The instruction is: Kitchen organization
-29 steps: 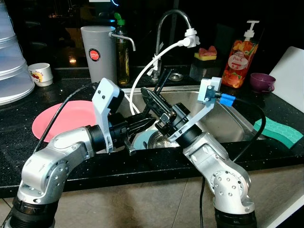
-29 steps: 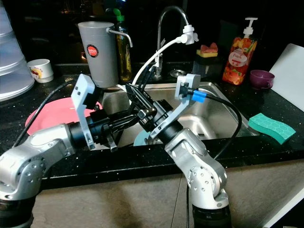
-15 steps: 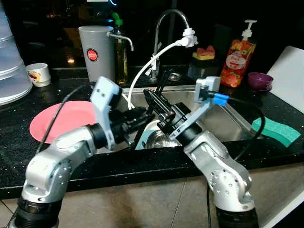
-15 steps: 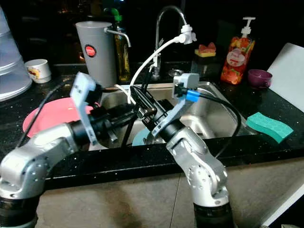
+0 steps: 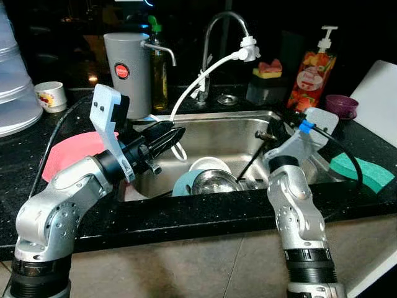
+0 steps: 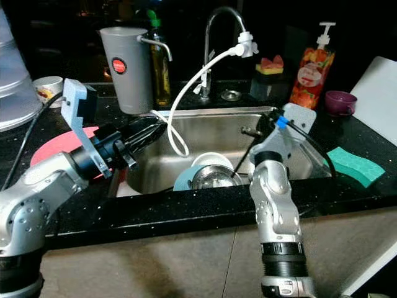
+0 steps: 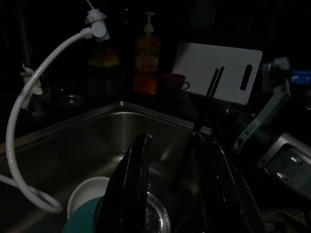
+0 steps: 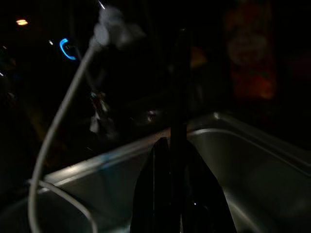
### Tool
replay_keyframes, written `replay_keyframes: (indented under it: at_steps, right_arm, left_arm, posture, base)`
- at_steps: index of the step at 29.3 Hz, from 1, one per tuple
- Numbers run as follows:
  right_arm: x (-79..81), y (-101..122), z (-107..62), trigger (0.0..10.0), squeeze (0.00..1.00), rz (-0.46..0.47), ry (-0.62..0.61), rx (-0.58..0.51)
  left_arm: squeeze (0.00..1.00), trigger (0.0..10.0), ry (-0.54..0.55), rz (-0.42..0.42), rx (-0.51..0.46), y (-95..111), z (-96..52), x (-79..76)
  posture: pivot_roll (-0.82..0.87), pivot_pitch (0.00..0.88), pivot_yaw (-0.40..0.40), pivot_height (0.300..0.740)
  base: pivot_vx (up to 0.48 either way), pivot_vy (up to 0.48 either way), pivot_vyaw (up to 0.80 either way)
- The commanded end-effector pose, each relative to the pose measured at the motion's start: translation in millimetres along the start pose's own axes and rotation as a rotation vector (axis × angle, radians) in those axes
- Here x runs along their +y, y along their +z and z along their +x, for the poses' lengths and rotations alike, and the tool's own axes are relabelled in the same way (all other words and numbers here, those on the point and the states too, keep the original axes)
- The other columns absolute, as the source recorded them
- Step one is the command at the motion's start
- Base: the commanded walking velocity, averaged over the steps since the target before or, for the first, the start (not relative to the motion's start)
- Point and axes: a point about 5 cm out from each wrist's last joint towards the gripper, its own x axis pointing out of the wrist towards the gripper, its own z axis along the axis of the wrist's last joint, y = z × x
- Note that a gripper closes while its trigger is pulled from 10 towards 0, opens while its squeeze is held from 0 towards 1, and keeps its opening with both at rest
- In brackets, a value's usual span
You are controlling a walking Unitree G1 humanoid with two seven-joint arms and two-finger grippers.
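Note:
In the steel sink (image 5: 229,127) lie a teal plate (image 5: 180,185), a white bowl (image 5: 208,164) and a metal bowl (image 5: 215,182). My left gripper (image 5: 175,133) hovers over the sink's left side, pointing right, open with nothing between its fingers (image 7: 133,184). My right gripper (image 5: 267,138) is by the sink's right rim, shut on thin black chopsticks (image 5: 253,161) that slant down toward the metal bowl. The chopsticks (image 7: 215,81) stand out as two parallel sticks against the white board.
A pink plate (image 5: 65,152) lies on the black counter at left, near a white cup (image 5: 51,96) and a grey jug (image 5: 127,68). The faucet's white hose (image 5: 205,71) loops into the sink. At right are a soap bottle (image 5: 308,77), purple cup (image 5: 340,105), green sponge (image 5: 363,169) and white board (image 5: 381,93).
My right arm swung from the sink's middle to its right rim, chopsticks still held. My left gripper drew back left and rose above the dishes.

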Motion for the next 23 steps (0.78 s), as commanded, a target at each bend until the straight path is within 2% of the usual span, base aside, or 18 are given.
replay_keyframes:
  at_steps: [1,2,4,7,8,9,11,12,16,19,20,23]
  right_arm:
    - [-0.5,-7,-2.1,10.0,0.0,-0.035,0.002,0.021]
    - [0.5,-22,-5.1,10.0,0.0,-0.11,0.02,0.089]
    - [0.5,-27,-6.1,10.0,0.0,-0.126,0.023,0.109]
    - [4.0,-43,-10.4,10.0,0.05,-0.166,0.044,0.152]
    - [4.9,-47,-11.4,10.0,0.72,-0.175,0.049,0.159]
    - [5.5,-50,-12.1,10.0,1.0,-0.179,0.054,0.162]
    - [7.0,-53,-13.5,10.0,1.0,-0.171,0.07,0.167]
    - [7.0,-53,-13.5,10.0,1.0,-0.171,0.07,0.167]
    - [12.7,-41,-14.3,10.0,1.0,-0.115,0.118,0.109]
    - [17.3,-33,-15.4,10.0,0.97,-0.09,0.155,0.078]
    - [20.7,-27,-16.4,10.0,0.0,-0.077,0.177,0.057]
    - [26.0,-16,-17.4,10.0,0.0,-0.054,0.21,0.018]
  left_arm:
    - [0.0,10.0,0.028,0.004,0.024,-6,-1.8,2.8]
    - [0.0,10.0,0.072,0.005,0.049,-10,-1.1,8.1]
    - [0.0,10.0,0.087,0.004,0.058,-11,-0.8,10.0]
    - [0.0,10.0,0.189,0.011,0.1,-18,1.9,21.2]
    - [0.0,10.0,0.247,0.012,0.108,-20,2.6,27.7]
    - [0.0,10.0,0.303,0.014,0.128,-23,2.8,33.8]
    - [0.0,10.0,0.414,0.033,0.153,-29,2.1,45.3]
    - [0.0,10.0,0.414,0.033,0.153,-29,2.1,45.3]
    - [0.0,10.0,0.619,-0.01,0.154,-35,-4.9,66.4]
    - [0.0,10.0,0.672,-0.006,0.16,-36,-8.6,72.2]
    - [0.0,10.0,0.712,-0.013,0.156,-36,-11.6,76.8]
    - [0.0,10.0,0.773,-0.053,0.138,-37,-16.7,84.7]
  posture:
    - [0.02,0.079,-0.035,0.74]
    - [0.02,0.082,-0.035,0.74]
    - [0.02,0.082,-0.035,0.74]
    - [0.02,0.087,-0.034,0.74]
    - [0.02,0.087,-0.034,0.74]
    - [0.02,0.087,-0.034,0.74]
    - [0.02,0.087,-0.034,0.74]
    - [0.02,0.087,-0.034,0.74]
    - [0.02,0.095,-0.034,0.74]
    - [0.02,0.096,-0.034,0.74]
    - [0.02,0.099,-0.033,0.74]
    - [0.02,0.101,-0.032,0.74]
  base:
    - [0.0,0.0,0.0]
    - [0.0,0.0,0.0]
    - [0.0,0.0,0.0]
    - [0.0,0.0,0.0]
    - [0.0,0.0,0.0]
    - [0.0,0.0,0.0]
    - [0.0,0.0,0.0]
    - [0.0,0.0,0.0]
    - [0.0,0.0,0.0]
    - [0.0,0.0,0.0]
    - [0.0,0.0,0.0]
    - [0.0,0.0,0.0]
